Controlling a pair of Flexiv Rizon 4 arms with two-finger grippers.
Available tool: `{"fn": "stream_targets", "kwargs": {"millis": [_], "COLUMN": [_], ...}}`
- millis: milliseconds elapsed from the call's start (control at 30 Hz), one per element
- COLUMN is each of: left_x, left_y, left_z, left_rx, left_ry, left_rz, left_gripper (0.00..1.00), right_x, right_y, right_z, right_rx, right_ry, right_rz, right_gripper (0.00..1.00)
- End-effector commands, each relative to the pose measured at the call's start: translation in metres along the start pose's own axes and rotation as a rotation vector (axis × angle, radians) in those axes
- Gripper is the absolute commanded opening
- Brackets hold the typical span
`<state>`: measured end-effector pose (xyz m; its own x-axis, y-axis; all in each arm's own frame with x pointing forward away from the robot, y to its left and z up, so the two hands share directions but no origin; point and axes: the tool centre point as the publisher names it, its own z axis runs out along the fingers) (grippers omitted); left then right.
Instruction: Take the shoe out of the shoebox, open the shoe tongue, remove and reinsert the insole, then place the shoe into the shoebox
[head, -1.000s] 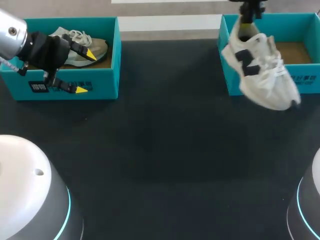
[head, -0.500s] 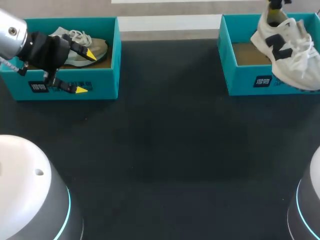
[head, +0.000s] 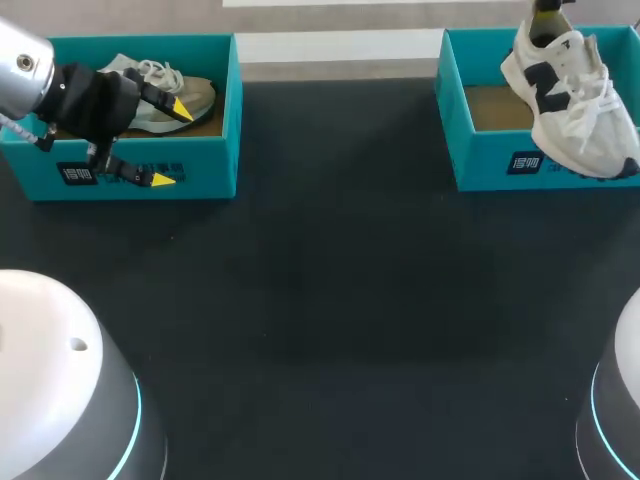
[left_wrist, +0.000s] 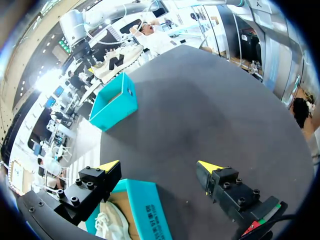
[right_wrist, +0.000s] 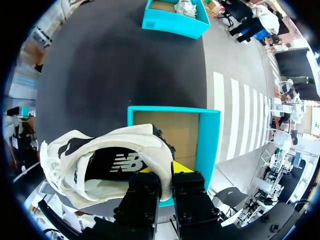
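Currently on record:

Item 1, white shoe (head: 565, 100) with dark side marks. Held aloft over the right half of the right shoebox (head: 490, 150), heel up and toe tilted down. In the head view its toe overlaps the box's front wall.

Item 2, right end effector (right_wrist: 167, 172). Fingers nearly together and pinched on the heel collar of the white shoe, one inside the opening and one outside.

Item 3, right shoebox. Teal, no lid, at the desk's far right. Contents: none lying inside; bare brown cardboard floor shows under the hanging shoe.

Item 4, left shoebox (head: 200, 170). Teal, no lid, at the far left of the dark desk (head: 340, 280). Contents: one grey shoe (head: 165, 95) with white laces, lying on its sole.

Item 5, left end effector (head: 171, 144). Fingers spread wide, holding nothing. It straddles the left shoebox's front wall, one yellow tip over the grey shoe and the other outside the wall.
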<state>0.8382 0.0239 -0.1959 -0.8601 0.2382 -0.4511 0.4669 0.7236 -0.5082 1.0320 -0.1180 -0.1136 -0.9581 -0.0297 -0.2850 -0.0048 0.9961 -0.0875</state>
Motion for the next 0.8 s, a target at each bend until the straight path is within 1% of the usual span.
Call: {"fn": "stream_targets", "kwargs": {"millis": [33, 333, 367, 400, 500, 600, 667, 733, 767, 800], "left_x": [0.000, 0.000, 0.000, 0.000, 0.000, 0.000, 0.000, 0.000, 0.000, 0.000], "left_y": [0.000, 0.000, 0.000, 0.000, 0.000, 0.000, 0.000, 0.000, 0.000, 0.000], "left_z": [0.000, 0.000, 0.000, 0.000, 0.000, 0.000, 0.000, 0.000, 0.000, 0.000], "left_rx": [-0.002, -0.002, -0.002, -0.002, -0.002, -0.002, -0.002, -0.002, -0.002, -0.002], "left_ry": [0.001, 0.001, 0.001, 0.001, 0.001, 0.001, 0.001, 0.001, 0.001, 0.001], "left_rz": [0.000, 0.000, 0.000, 0.000, 0.000, 0.000, 0.000, 0.000, 0.000, 0.000], "left_gripper": [1.00, 1.00, 1.00, 1.00, 1.00, 1.00, 1.00, 1.00, 1.00, 1.00], "right_x": [0.000, 0.000, -0.001, -0.004, -0.008, -0.012, -0.015, -0.018, -0.019, -0.021], "right_y": [-0.001, -0.001, -0.003, -0.007, -0.019, -0.037, -0.050, -0.067, -0.072, -0.082], "right_z": [-0.001, -0.001, 0.000, 0.003, 0.009, 0.015, 0.018, 0.023, 0.024, 0.027], "right_rx": [0.000, 0.000, -0.013, -0.007, -0.024, -0.026, -0.030, -0.023, -0.023, -0.006], "right_ry": [-0.001, -0.001, -0.001, -0.004, -0.003, 0.002, 0.001, 0.005, 0.005, 0.010], "right_rz": [-0.001, -0.001, 0.003, -0.010, -0.005, 0.002, 0.014, 0.026, 0.026, 0.035], "right_gripper": [0.00, 0.00, 0.00, 0.00, 0.00, 0.00, 0.00, 0.00, 0.00, 0.00]}}
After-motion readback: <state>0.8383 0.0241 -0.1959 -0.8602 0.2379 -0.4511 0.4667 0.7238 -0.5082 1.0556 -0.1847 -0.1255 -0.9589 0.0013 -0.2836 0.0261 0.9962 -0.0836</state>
